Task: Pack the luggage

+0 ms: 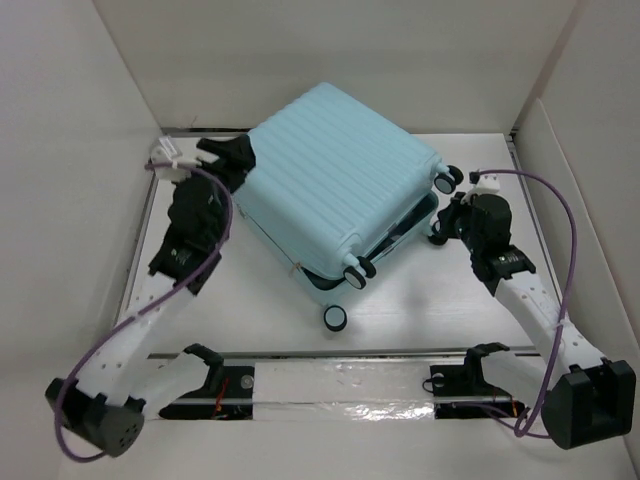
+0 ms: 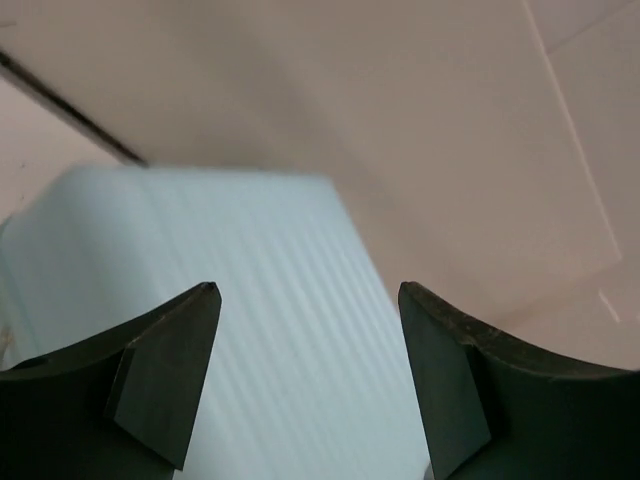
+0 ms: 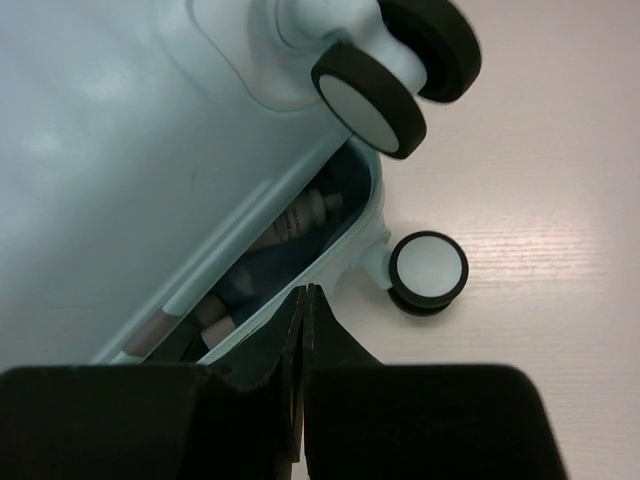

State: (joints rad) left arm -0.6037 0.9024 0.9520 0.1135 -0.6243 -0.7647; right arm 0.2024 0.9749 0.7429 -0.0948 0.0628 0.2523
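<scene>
Spreading the left gripper (image 2: 310, 300) wide over the ribbed shell of the luggage (image 1: 340, 170), gripping nothing. Pinching the right gripper (image 3: 303, 300) tightly closed, empty, beside the ajar right edge. Lying centre-far on the table (image 1: 440, 310). Showing only dim bottle-like shapes (image 3: 300, 215) inside, too dark to identify.

Smooth plastic, soft sheen on the pale aqua ribbed hard-shell suitcase (image 1: 340, 170). Just beyond the right gripper (image 3: 303, 293), small caster wheel (image 3: 428, 271): matt black tyre, smooth white hub. White tabletop (image 3: 540, 200) matt, faintly grained.

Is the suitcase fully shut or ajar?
Ajar. The suitcase lid sits skewed over the lower half, and the right wrist view shows a gap with items inside.
</scene>
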